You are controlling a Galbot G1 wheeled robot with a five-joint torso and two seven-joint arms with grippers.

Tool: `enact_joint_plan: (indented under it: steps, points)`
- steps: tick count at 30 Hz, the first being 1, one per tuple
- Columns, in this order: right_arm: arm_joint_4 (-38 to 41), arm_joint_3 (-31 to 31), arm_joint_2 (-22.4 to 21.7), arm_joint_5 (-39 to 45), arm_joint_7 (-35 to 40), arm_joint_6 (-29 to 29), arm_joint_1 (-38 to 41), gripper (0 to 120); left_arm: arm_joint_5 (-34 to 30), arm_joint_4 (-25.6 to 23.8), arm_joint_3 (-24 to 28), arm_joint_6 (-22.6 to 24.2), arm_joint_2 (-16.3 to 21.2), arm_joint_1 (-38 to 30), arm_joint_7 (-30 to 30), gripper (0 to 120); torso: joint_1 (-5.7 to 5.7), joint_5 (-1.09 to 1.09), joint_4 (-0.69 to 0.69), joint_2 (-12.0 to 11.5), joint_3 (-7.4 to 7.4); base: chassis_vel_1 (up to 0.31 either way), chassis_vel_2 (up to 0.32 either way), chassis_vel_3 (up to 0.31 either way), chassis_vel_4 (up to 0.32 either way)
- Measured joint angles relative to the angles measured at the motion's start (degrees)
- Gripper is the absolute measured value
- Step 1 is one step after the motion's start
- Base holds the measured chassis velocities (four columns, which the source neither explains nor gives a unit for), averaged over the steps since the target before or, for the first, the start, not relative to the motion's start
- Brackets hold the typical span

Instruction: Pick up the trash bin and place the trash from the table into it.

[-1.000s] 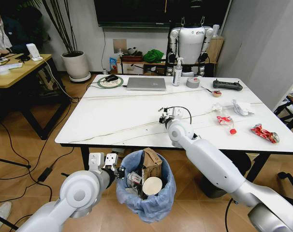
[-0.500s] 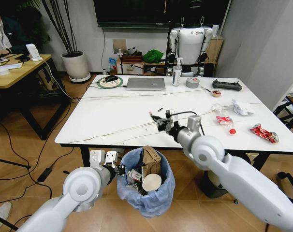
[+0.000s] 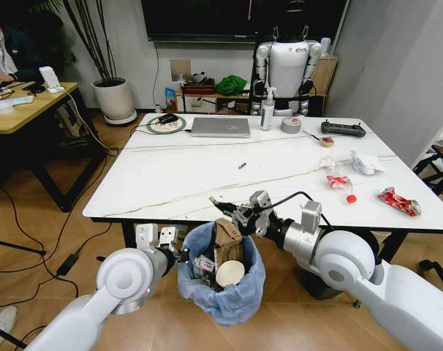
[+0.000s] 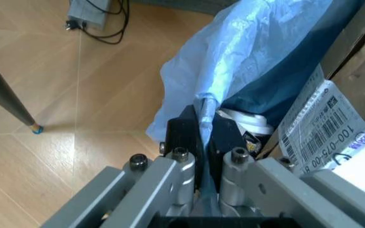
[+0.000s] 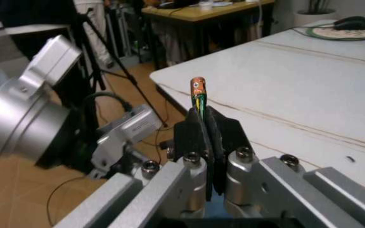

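The trash bin [image 3: 221,281] rim hides its lower contents.

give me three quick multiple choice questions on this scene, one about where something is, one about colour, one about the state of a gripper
1. Where is the trash bin?
A. on the table
B. below the table's near edge
C. beside the laptop

2. What colour is the bin's bag?
A. light blue
B. black
C. yellow

3. What is the right gripper doing?
A. hanging open
B. shut on a small battery
C. holding a bottle

Answers: 1 B, the bin sits lower than the table, in front of its edge, with the left gripper at its rim. 2 A, the crinkled liner is light blue. 3 B, its jaws pinch a small battery.
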Motion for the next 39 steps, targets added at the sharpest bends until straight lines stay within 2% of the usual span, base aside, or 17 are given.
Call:
enact_joint_plan:
  steps: [5,10,13,15,16,20,22,23,25,28,29,31,34,36,38,39]
  points:
    - [0.4,-1.0,-1.2,-1.7,-4.6,0.1,-0.2,0,-0.1,-0.2,-0.2,0.0,0.3,-0.3,-0.1,0,0.0,0.0,0.0,0.0,0.0,0.0,0.0,0.0,0.0]
    - [-1.3,-1.5,-1.7,-9.0,-10.3,1.8,-1.4,0,-0.5,-0.6,-0.2,0.0,0.3,-0.9,-0.3,0,0.0,0.0,0.0,0.0,0.01,0.0,0.0,0.0,0.0]
    - [-2.3,-1.5,-2.0,-13.3,-12.3,3.1,-3.0,10,-0.6,-0.8,-0.2,0.0,0.3,-1.0,-0.3,0,0.0,0.0,0.0,0.0,0.01,0.0,0.0,0.0,0.0]
    - [-2.7,-1.5,-2.1,-14.0,-12.3,3.3,-3.7,20,-0.6,-1.0,-0.1,0.0,0.2,-1.0,-0.4,0,0.0,0.0,0.0,0.0,0.01,0.0,0.0,0.0,0.0]
    - [-2.7,-1.5,-2.1,-14.0,-12.3,3.3,-3.7,20,-0.6,-1.0,-0.1,0.0,0.2,-1.0,-0.4,0,0.0,0.0,0.0,0.0,0.01,0.0,0.0,0.0,0.0]
    - [-3.2,-0.8,-1.8,-13.0,-10.9,4.1,-3.2,36,-0.6,-1.3,-0.1,0.0,0.2,-0.7,-0.4,0,0.0,0.0,0.0,0.0,0.0,0.0,0.0,0.0,0.0]
    - [-2.9,-0.3,-0.9,-8.2,-6.6,3.9,-1.6,47,-0.5,-1.4,0.0,0.0,0.2,-0.6,-0.4,0,0.0,-0.01,-0.01,0.0,0.0,0.0,0.0,0.0,0.0]
    - [-2.9,-0.3,-0.9,-8.2,-6.6,3.9,-1.6,47,-0.5,-1.4,0.0,0.0,0.2,-0.6,-0.4,0,0.0,-0.01,-0.01,0.0,0.0,0.0,0.0,0.0,0.0]
    - [-2.5,-0.1,1.5,0.2,2.7,2.6,2.2,56,-0.5,-1.4,0.2,0.0,0.2,-0.3,-0.4,0,0.0,-0.02,-0.01,0.0,0.0,0.0,0.0,0.0,0.0]
    - [-5.0,-1.2,5.5,6.8,17.0,0.9,7.6,67,-0.4,-1.4,0.8,0.0,-0.1,-0.1,-0.4,0,0.0,-0.02,0.02,0.0,0.01,0.0,0.0,0.0,0.0]
    - [-5.0,-1.2,5.5,6.8,17.0,0.9,7.6,67,-0.4,-1.4,0.8,0.0,-0.1,-0.1,-0.4,0,0.0,-0.02,0.02,0.0,0.01,0.0,0.0,0.0,0.0]
    - [-9.9,-2.2,8.3,8.1,24.8,-0.2,11.0,79,-0.3,-1.3,1.3,0.0,-0.2,0.0,-0.4,0,0.01,-0.01,0.02,0.0,0.01,0.0,0.0,0.0,0.0]
    - [-16.5,-3.0,11.2,8.8,30.3,-2.9,14.7,89,-0.2,-1.5,1.5,0.0,-0.2,0.4,-0.3,0,0.01,-0.02,0.0,0.0,0.01,0.0,0.0,0.0,0.0]
    - [-17.9,-3.4,12.0,8.9,31.7,-3.5,15.6,91,-0.1,-1.5,1.6,0.0,-0.2,0.4,-0.3,0,0.01,-0.02,-0.01,0.0,0.01,0.0,0.0,0.0,0.0]
    - [-22.5,-4.8,14.5,9.9,36.0,-4.5,18.2,98,-0.1,-1.5,1.9,0.0,-0.3,0.4,-0.3,0,0.01,-0.01,-0.01,0.0,0.01,0.0,0.0,0.0,0.0]
    - [-28.0,-6.5,18.0,10.9,40.5,-5.1,21.3,100,-0.1,-1.5,2.1,0.0,-0.4,0.2,-0.3,0,0.01,-0.01,-0.01,0.0,0.01,0.0,0.0,0.0,0.0]
